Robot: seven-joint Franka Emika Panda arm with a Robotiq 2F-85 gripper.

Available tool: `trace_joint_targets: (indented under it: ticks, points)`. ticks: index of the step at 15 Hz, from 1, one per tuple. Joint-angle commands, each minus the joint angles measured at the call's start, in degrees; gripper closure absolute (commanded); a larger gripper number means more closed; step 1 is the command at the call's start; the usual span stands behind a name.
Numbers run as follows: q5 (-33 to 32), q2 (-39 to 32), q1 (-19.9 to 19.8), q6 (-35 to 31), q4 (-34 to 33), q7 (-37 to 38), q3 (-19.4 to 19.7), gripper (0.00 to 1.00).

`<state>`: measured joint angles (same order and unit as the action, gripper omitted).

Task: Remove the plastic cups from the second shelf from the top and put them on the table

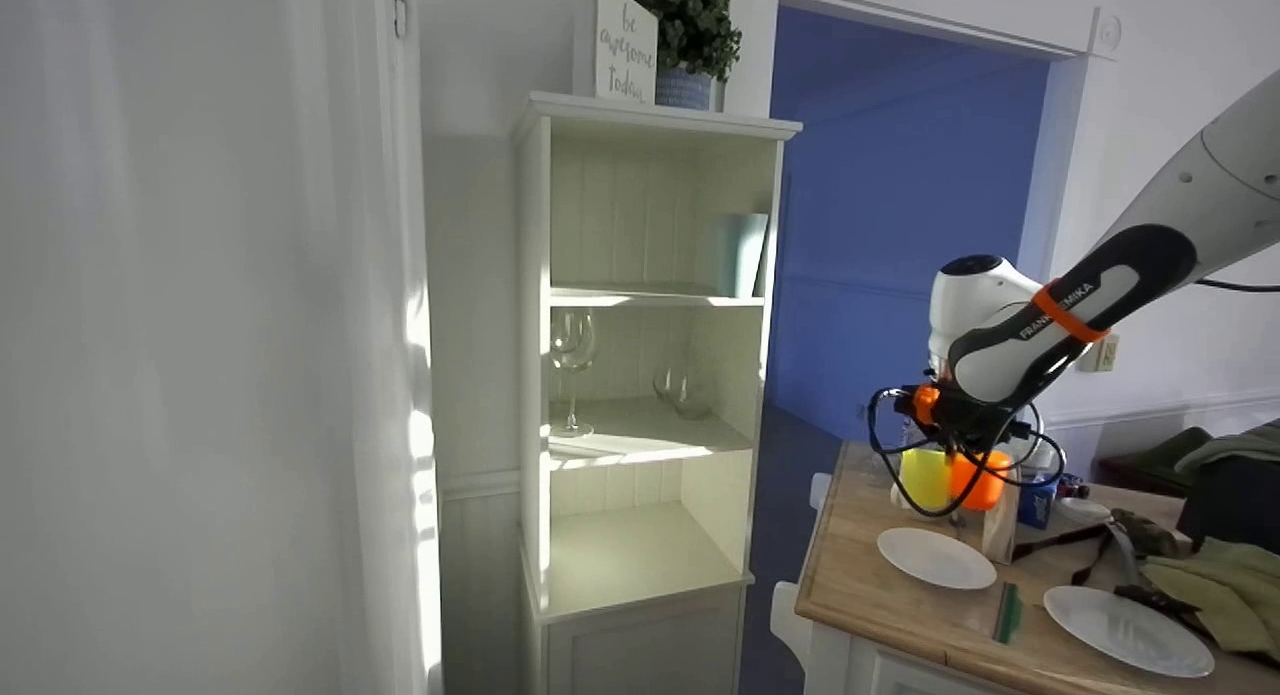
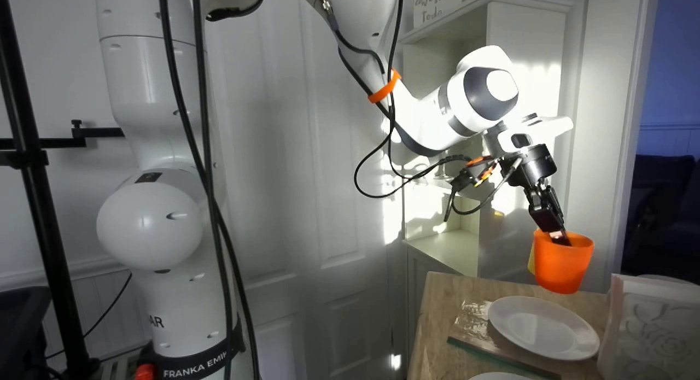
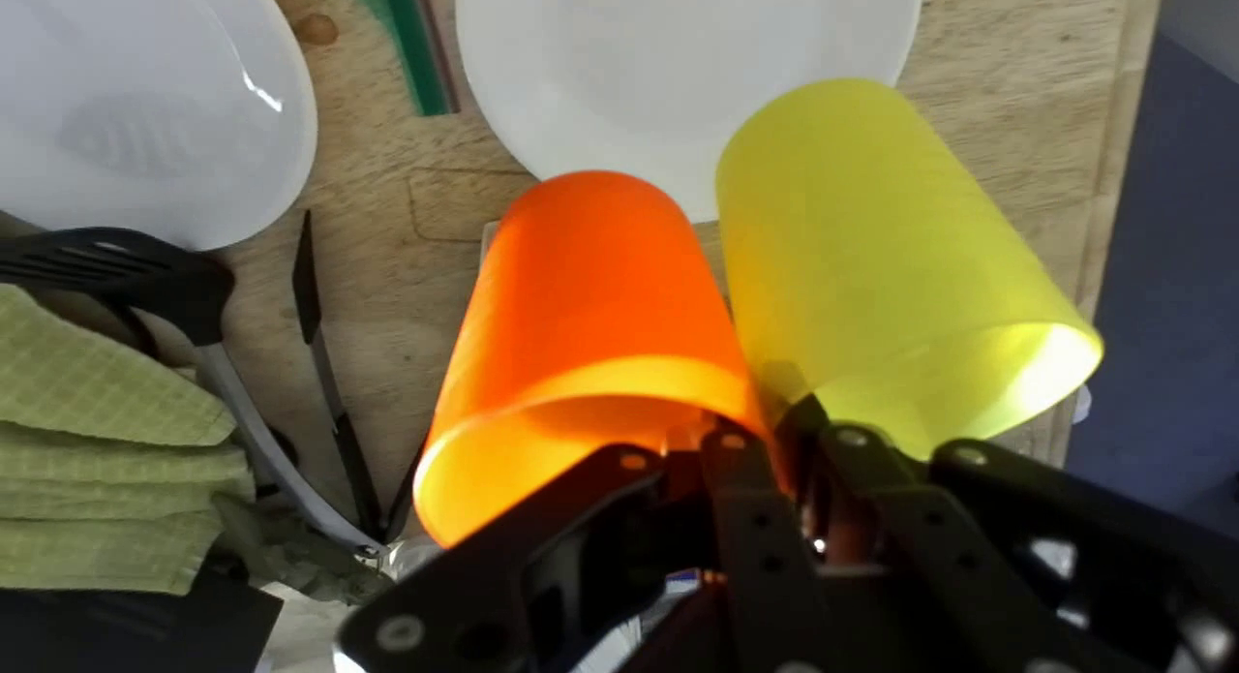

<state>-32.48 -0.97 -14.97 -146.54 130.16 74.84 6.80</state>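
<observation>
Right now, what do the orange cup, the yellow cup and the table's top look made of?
The orange cup and yellow cup look like smooth, matte plastic, probably, their thin walls glowing where light strikes. The table's top looks like low-sheen wood, judging by its grain, though laminate is possible.

The orange cup (image 3: 590,286) and the yellow cup (image 3: 861,228) are each one plain colour. The hand (image 3: 786,439) is black, the arm (image 1: 1185,190) white and black with an orange band (image 1: 1068,313). The worktop (image 3: 1026,111) is pale brown, streaked with grain. Plates (image 3: 678,63) are white; the cloth (image 3: 92,368) is light green, finely gridded. The cabinet (image 2: 530,27) is white.
</observation>
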Motion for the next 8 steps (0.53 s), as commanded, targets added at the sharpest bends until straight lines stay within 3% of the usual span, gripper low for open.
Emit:
trace_joint_targets:
  ticks: [1,8]
  points:
    - [0.08,-2.59,0.87,-3.22,-1.45,-5.9,3.0,0.98]
    - [2.41,-8.58,2.24,-12.41,-3.83,-14.8,5.44,0.98]
